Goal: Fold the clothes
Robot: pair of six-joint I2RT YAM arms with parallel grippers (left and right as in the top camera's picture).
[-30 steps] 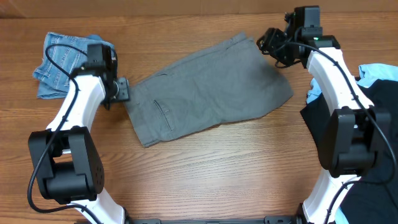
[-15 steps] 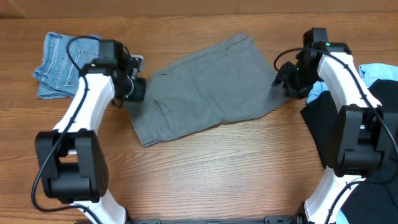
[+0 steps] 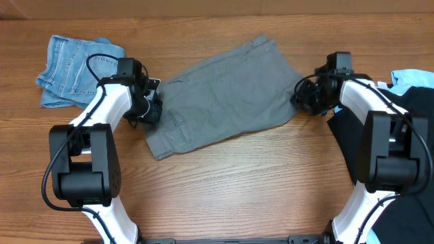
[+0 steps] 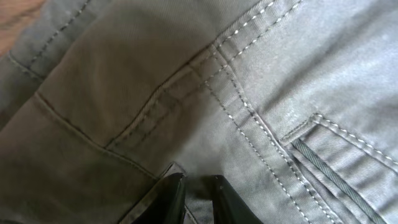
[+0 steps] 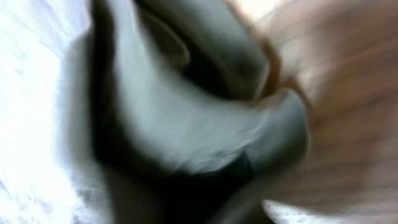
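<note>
The grey shorts (image 3: 224, 95) lie spread flat in the middle of the table (image 3: 244, 190), a little slanted. The left tool (image 4: 196, 190) is at their left edge, beside a stitched seam, and its two fingers stand close together with a small gap between them, just over the grey cloth. The right tool (image 3: 306, 98) is at the right edge of the shorts. Its wrist view is blurred and shows bunched grey cloth beside the wood, so I cannot tell if this tool is apart or together. The denim shorts (image 3: 71, 71) lie at the far left. A black garment (image 3: 420, 135) and a light-blue garment (image 3: 410, 78) lie at the right.

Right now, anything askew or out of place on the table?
The mid-grey fabric shorts lie skewed diagonally on the wooden table. The blue denim shorts at far left sit crumpled. Nothing looks spilled or torn.
</note>
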